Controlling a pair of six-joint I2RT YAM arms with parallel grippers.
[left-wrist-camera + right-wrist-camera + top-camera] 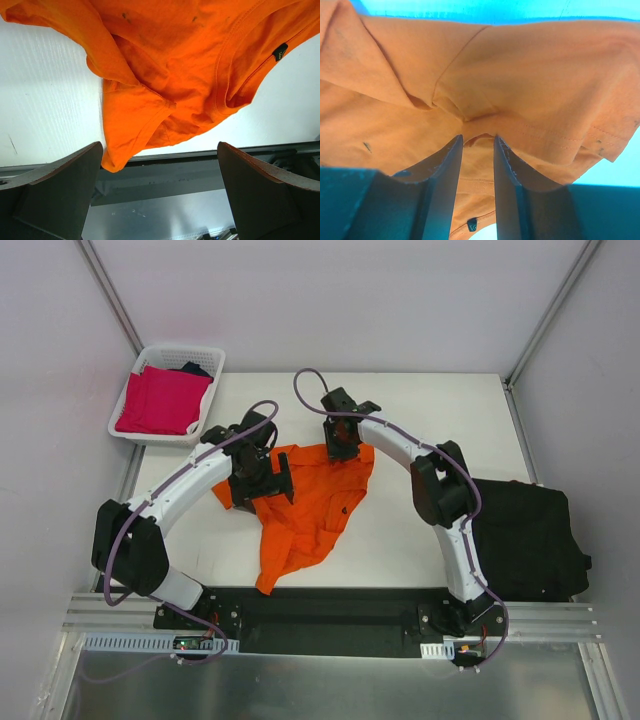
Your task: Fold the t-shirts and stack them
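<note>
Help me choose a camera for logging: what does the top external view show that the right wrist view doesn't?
Only the top external view shows the white basket holding a pink t-shirt, black t-shirts at the table's right edge, and the left tool open over the cloth. Only the right wrist view shows the right tool part open at a puckered fold, with a small black label below it. Both views show the orange t-shirt, crumpled on the table.

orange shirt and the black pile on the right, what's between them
In the top view, only bare table and the right arm crossing it separate the orange shirt from the black pile.
</note>
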